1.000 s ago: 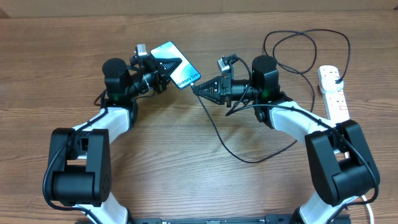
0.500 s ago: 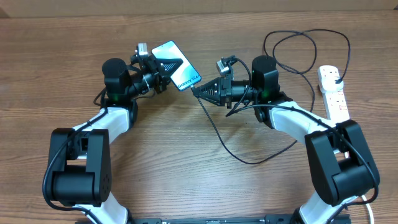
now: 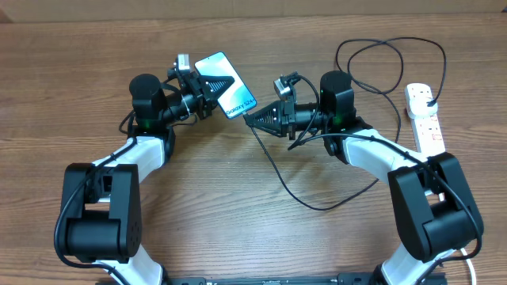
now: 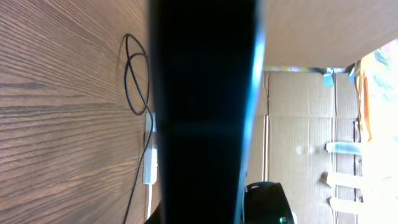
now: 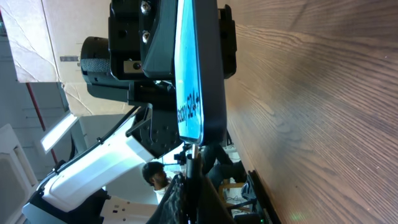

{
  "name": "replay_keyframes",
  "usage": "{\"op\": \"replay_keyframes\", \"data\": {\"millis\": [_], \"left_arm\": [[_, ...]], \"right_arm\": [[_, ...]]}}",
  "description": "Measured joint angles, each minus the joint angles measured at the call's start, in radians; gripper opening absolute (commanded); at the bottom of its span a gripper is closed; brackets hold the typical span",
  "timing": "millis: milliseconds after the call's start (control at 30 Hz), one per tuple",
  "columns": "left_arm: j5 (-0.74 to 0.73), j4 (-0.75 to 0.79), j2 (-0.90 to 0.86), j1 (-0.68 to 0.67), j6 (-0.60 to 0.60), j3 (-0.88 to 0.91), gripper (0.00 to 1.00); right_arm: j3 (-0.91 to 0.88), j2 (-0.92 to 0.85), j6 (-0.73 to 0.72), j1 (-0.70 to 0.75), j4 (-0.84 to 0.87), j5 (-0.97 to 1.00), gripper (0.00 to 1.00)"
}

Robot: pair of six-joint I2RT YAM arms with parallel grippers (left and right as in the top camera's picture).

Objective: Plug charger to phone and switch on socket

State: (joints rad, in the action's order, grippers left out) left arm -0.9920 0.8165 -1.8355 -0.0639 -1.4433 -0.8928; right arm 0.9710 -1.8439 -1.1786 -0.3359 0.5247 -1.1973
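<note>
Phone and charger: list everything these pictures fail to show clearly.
- Right wrist: the charger tip meets the end of the phone; whether it is seated is too small to tell.
- Left wrist: the phone's dark body fills the middle, hiding the fingers of the left gripper.
- Overhead: the socket switches are too small to read as on or off.

Upper left is just bare table (image 3: 71, 55), loads of room. The raised phone (image 3: 226, 83) blocks top centre. The charger (image 3: 275, 165) cable sags across the middle toward lower right, and its loops plus the socket (image 3: 424, 119) crowd the upper right.
</note>
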Motion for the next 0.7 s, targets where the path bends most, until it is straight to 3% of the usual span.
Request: {"op": "replay_keyframes", "data": {"millis": [700], "left_arm": [[-0.010,-0.005,0.000,0.000,-0.020,0.000,0.04]], "right_arm": [[-0.003,0.000,0.008,0.000,-0.001,0.000,0.04]]}}
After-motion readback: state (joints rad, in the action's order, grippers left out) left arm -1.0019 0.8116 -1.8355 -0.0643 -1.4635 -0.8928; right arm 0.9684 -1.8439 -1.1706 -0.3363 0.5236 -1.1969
